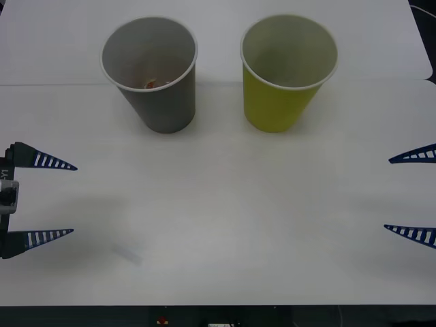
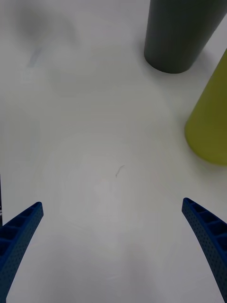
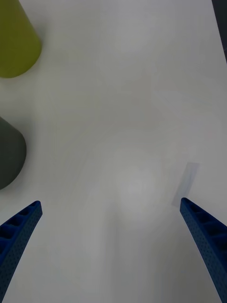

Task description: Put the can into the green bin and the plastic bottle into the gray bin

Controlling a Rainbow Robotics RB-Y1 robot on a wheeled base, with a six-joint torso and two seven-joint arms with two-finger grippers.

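Table: a white table (image 1: pixel 225 218) is seen from above, with two large paper cups standing upright at its far side and bare surface in front of them.
Tape mark: a small pale rectangular patch (image 1: pixel 128 255) is seen flat on the table near the left gripper; nothing lies between either gripper and the cups.
Gray bin: the gray bin (image 1: pixel 160 95) is placed at the far left, upright, with a white rolled rim; it is also seen in the right wrist view (image 2: pixel 182 33) and the left wrist view (image 3: pixel 9 154).
Gray bin contents: something small and orange-red (image 1: pixel 151 84) is glimpsed at the bottom; what it is cannot be told.
Green bin: the green bin (image 1: pixel 279 102) is placed just right of the gray one, apart from it, upright (image 2: pixel 210 123) (image 3: pixel 16 40).
Green bin contents: only a pale inner wall is visible; the bottom is shadowed.
Left gripper: the left gripper (image 1: pixel 58 199) is held at the table's left edge, fingers spread wide, nothing between them.
Right gripper: the right gripper (image 1: pixel 398 194) is held at the right edge, fingers likewise spread wide and empty.
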